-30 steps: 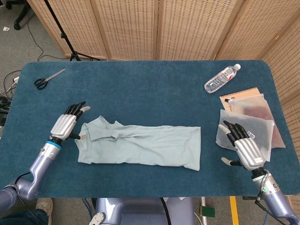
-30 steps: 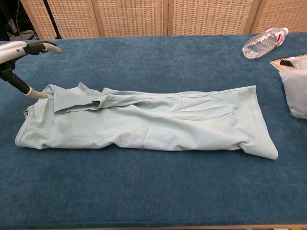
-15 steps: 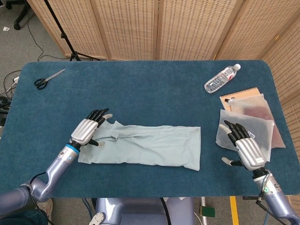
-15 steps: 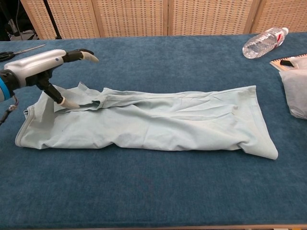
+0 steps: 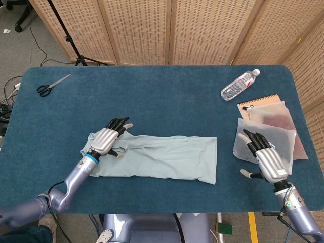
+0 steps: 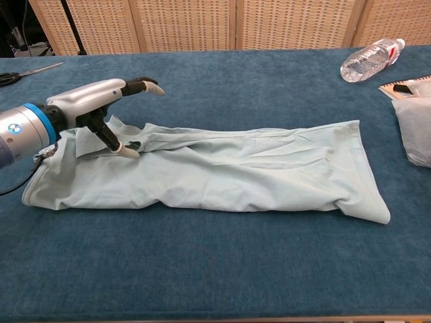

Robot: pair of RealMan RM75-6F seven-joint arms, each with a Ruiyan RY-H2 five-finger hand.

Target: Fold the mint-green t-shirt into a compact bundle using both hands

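A: Across the middle of the blue table (image 5: 162, 101) we found the mint-green t-shirt (image 5: 162, 157) lying flat as a long strip, already folded lengthwise. Its long axis ran left to right, parallel to the near table edge.

B: Which hand did we record as nearer to it?

A: The left hand (image 5: 109, 139). It was over the collar end of the strip, palm down, fingers apart and extended toward the far edge. In the chest view the thumb tip (image 6: 128, 149) touched the cloth beside the folded sleeve, while the other fingers stood clear above it. We judged that it gripped nothing.

B: And the right hand (image 5: 266, 159)?

A: Well apart from the hem end, over the translucent pouches (image 5: 266, 136), fingers spread and holding nothing. The rest of the shirt extended from the left hand toward the right, so we judged that a crosswise fold would turn on that end being carried along the long axis.

B: Did we log any legible writing?

A: None. The water bottle (image 5: 239, 84) carried a label too small to read, and the notebook (image 5: 258, 101) and scissors (image 5: 50, 85) showed no readable marks.
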